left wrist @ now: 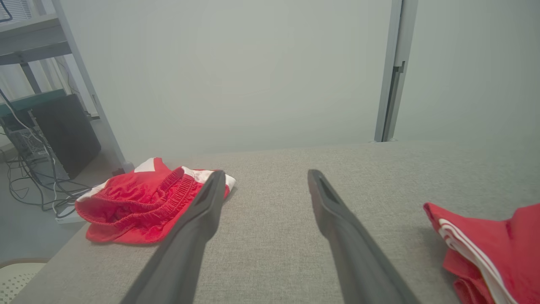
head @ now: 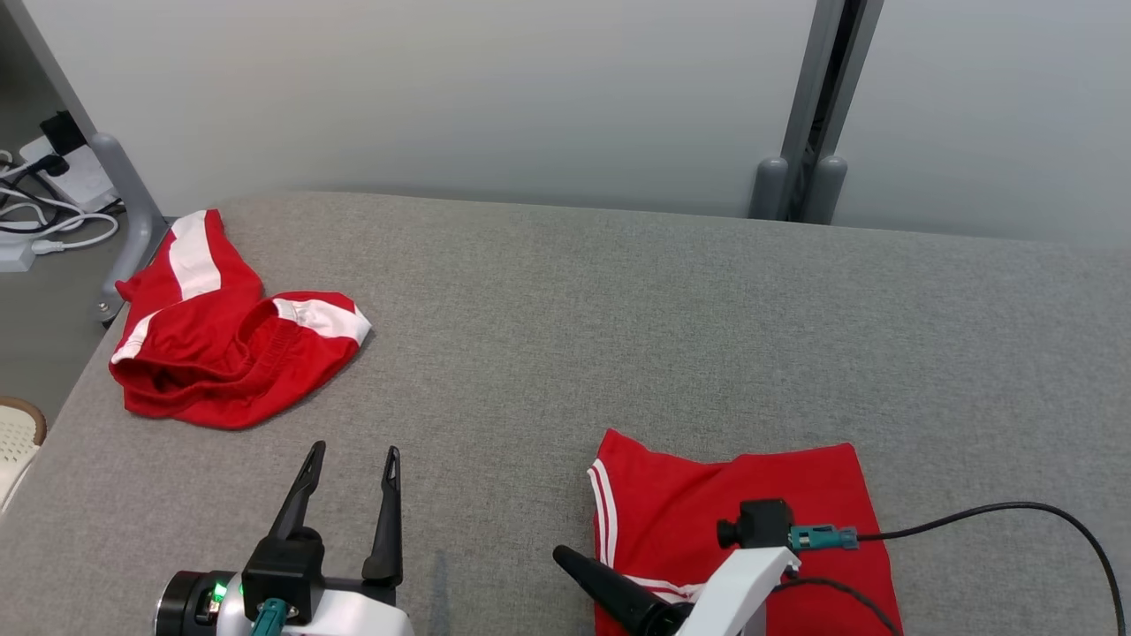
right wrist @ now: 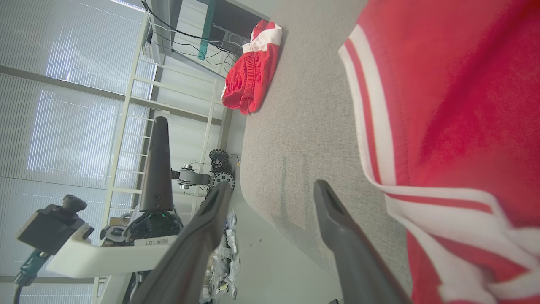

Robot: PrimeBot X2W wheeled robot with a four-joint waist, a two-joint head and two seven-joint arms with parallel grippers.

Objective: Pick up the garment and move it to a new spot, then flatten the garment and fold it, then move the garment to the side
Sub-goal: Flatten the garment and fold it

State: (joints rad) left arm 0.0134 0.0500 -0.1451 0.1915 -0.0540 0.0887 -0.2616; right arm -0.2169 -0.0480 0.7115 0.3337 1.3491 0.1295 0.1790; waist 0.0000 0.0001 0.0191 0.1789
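A folded red garment (head: pixel 751 495) with white stripes lies flat at the near right of the grey table (head: pixel 618 309). It also appears in the left wrist view (left wrist: pixel 498 240) and the right wrist view (right wrist: pixel 455 93). My right gripper (right wrist: pixel 272 188) is open and holds nothing. It sits at the garment's striped left edge (head: pixel 570 565), near the table's front edge, and one fingertip (right wrist: pixel 322 188) is just beside the cloth. My left gripper (head: pixel 349 459) is open over bare table at the near left, its jaws (left wrist: pixel 263 177) spread wide.
A crumpled pair of red shorts (head: pixel 221 344) with white panels lies at the table's far left corner. A black cable (head: pixel 1016 512) runs from my right wrist over the table's right side. A grey wall and posts (head: pixel 795 190) stand behind. Cables (head: pixel 35 221) lie on the floor at left.
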